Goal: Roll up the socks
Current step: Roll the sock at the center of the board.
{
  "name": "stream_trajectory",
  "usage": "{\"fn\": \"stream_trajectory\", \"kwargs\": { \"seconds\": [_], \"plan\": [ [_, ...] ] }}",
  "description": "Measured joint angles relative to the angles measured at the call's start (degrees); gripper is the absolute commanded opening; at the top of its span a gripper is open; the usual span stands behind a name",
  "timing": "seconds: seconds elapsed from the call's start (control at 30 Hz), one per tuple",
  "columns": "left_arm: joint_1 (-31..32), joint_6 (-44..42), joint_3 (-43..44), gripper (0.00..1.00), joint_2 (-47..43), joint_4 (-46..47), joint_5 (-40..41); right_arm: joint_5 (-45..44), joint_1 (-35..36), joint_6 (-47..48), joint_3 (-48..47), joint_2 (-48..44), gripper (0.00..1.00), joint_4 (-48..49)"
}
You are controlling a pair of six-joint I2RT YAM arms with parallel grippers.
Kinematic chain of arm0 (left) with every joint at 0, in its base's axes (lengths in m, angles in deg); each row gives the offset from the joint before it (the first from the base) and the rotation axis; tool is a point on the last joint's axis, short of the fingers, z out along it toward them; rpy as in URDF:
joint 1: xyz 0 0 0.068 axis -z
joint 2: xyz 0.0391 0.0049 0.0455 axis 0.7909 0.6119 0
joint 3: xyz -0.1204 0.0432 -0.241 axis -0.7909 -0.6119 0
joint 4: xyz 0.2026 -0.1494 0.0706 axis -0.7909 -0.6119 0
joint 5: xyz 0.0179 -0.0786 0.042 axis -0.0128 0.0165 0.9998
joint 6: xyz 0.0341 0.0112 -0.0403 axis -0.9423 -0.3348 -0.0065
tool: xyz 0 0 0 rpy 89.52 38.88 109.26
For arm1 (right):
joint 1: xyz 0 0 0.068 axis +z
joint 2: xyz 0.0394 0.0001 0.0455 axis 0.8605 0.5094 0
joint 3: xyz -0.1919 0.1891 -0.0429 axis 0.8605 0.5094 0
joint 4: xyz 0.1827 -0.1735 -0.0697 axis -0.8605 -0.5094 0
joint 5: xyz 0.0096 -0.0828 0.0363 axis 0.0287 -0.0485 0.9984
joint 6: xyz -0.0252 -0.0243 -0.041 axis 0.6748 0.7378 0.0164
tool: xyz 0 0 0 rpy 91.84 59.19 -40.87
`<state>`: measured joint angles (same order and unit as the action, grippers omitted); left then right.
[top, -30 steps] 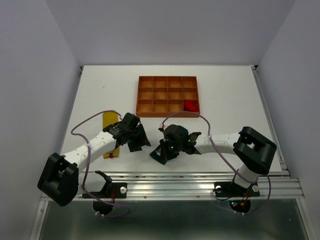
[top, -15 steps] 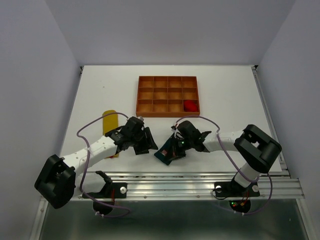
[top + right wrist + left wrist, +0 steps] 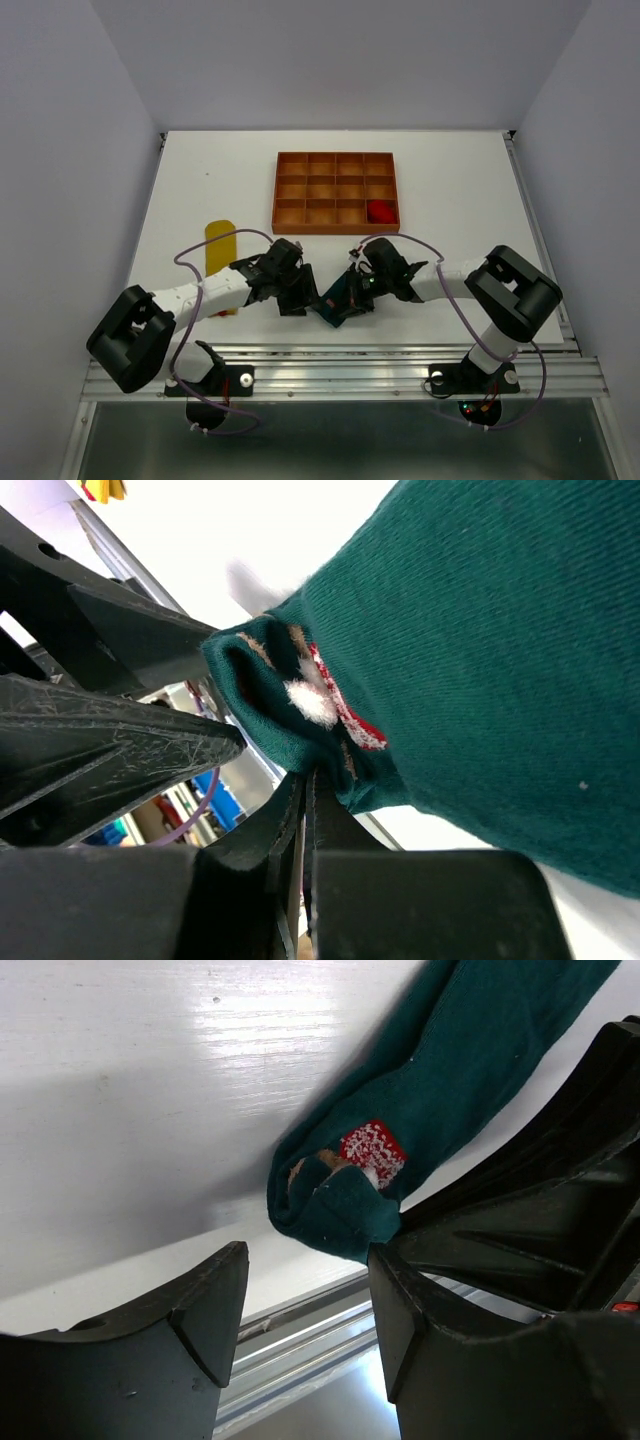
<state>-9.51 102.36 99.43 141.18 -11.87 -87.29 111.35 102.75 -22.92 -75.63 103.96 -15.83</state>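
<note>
The dark teal sock point(image 3: 334, 301) lies near the table's front edge, between my two grippers. My right gripper point(image 3: 352, 292) is shut on its folded end; the right wrist view shows the jaws point(image 3: 308, 780) pinched on the fold of the teal sock point(image 3: 480, 650) beside its white-and-red pattern. My left gripper point(image 3: 303, 297) is open and empty, right next to that folded end of the teal sock point(image 3: 335, 1210), with its jaws point(image 3: 305, 1310) wide apart. The yellow sock point(image 3: 220, 246) lies flat at the left. The red sock point(image 3: 380, 211), rolled, sits in the tray.
The orange-brown compartmented tray point(image 3: 290, 190) stands at the back centre. The metal rail of the table's front edge point(image 3: 350, 365) runs just below both grippers. My left gripper's fingers point(image 3: 110, 745) show close by in the right wrist view.
My left gripper has moved right and forward, up to the teal sock. My right gripper has shifted right with the sock's end held in it.
</note>
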Motion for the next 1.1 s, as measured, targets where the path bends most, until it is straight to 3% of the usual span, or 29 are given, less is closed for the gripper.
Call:
{"fn": "stream_trajectory", "kwargs": {
  "seconds": [0.03, 0.4, 0.7, 0.8, 0.93, 0.97, 1.1],
  "plan": [
    [0.00, -0.11, 0.00, 0.57, 0.15, 0.13, -0.04, 0.35, -0.33, -0.20, 0.04, 0.31, 0.01, 0.28],
    [0.04, -0.42, 3.04, 0.55, 4.48, 0.33, -0.07, 1.53, -0.68, -0.42, 0.72, 1.27, 0.01, 2.03],
    [0.50, -0.85, 4.98, 0.42, 8.50, 0.98, 0.11, 2.84, -1.64, -0.61, 1.79, 2.29, 0.01, 4.33],
    [0.66, -1.05, 5.27, 0.35, 9.44, 1.20, 0.15, 3.30, -2.08, -0.68, 2.12, 2.45, 0.01, 4.87],
    [0.79, -1.18, 6.01, 0.15, 10.01, 0.87, 0.28, 3.52, -2.23, -0.83, 2.51, 2.51, 0.01, 5.66],
    [0.94, -1.27, 6.64, 0.01, 10.43, 0.39, 0.48, 3.52, -2.23, -0.79, 2.51, 2.51, 0.01, 5.81],
    [1.68, -1.73, 9.62, 0.00, 12.37, -2.08, 1.51, 3.34, -2.45, 1.84, 2.27, 2.49, 0.12, 4.85]
  ]
}}
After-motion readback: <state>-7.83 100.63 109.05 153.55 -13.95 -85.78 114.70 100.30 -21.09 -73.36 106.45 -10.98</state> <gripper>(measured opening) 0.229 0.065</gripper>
